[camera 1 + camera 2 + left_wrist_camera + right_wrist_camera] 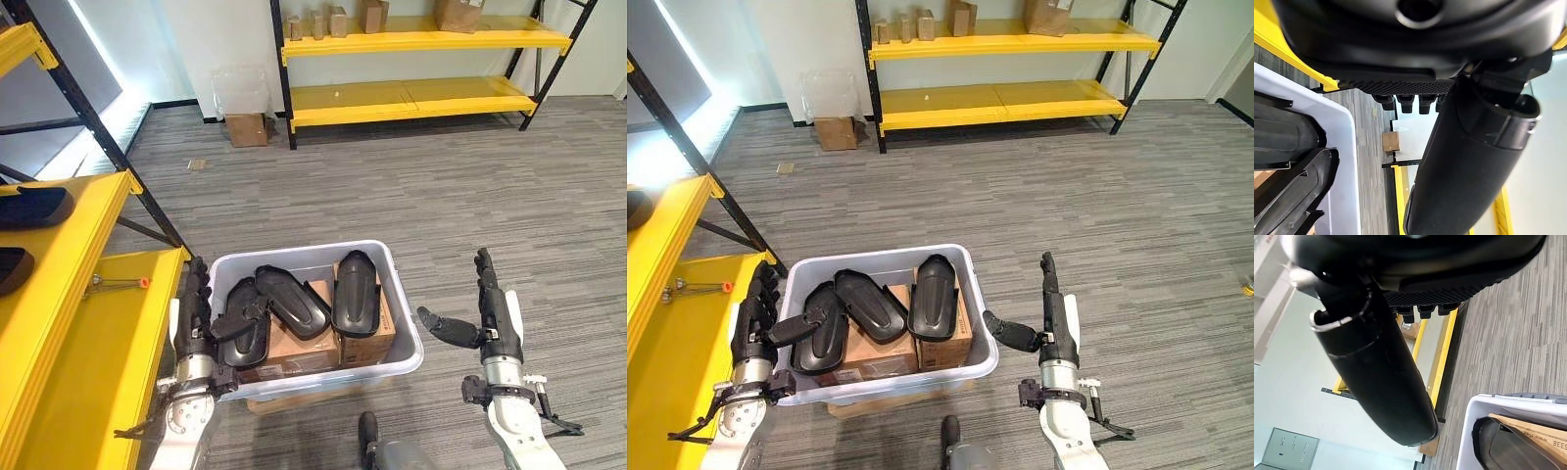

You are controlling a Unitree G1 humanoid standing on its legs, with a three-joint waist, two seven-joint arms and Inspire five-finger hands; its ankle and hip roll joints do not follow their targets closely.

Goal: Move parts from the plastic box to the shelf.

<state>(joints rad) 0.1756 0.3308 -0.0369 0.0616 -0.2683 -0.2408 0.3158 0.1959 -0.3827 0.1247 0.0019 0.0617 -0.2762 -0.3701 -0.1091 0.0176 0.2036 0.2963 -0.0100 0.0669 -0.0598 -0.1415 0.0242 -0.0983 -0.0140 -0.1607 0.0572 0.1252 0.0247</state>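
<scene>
A: Where are the parts?

B: Low in the middle of the frame. Three black parts lie in the plastic box (404, 294), which sits on the grey carpet (411, 186). The left part (247, 328) and the middle part (294, 301) lean across each other, and the right part (355, 292) lies crosswise in the box. All three rest on cardboard boxes (313, 348) inside it.

A: And the shelf?

B: The yellow shelf (93, 343) runs down the left edge of the frame, on a black frame. Two more black parts (29, 208) lie on its upper level at the far left, and a small tool with an orange tip (118, 284) lies on the lower level.

A: What is the left hand doing?

B: The left hand (194, 318) stands upright at the left wall of the box, between box and shelf. Its fingers are straight and point up, and its thumb reaches sideways over the rim onto the left part. It grips nothing.

A: The right one?

B: The right hand (490, 304) is in the lower right of the frame, apart from the box, over the carpet. Its fingers are straight and pressed together, the thumb sticks out toward the box, and it is empty.

A: Anything behind?

B: A second yellow shelf (421, 93) across the top of the frame, carrying brown boxes (372, 15). Beside it, in the upper left, a clear bin (240, 90) sits above a cardboard carton (246, 128).
</scene>
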